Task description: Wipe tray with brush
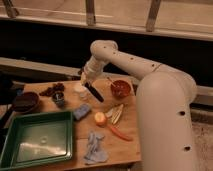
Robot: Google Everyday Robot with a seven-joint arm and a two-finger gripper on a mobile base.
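A green tray [37,138] lies at the front left of the wooden table. My gripper [86,81] hangs above the table's middle, right of the tray and apart from it. It holds a dark brush [94,92] that slants down to the right, over a white cup [80,90]. The white arm [150,80] reaches in from the right.
A blue sponge [82,111], an orange [100,118], a banana [116,113], a red chilli [119,132] and a blue cloth [95,147] lie right of the tray. A red bowl [120,88] stands at the back right. A dark bowl [25,101], grapes [52,90] and a small cup [59,99] are behind the tray.
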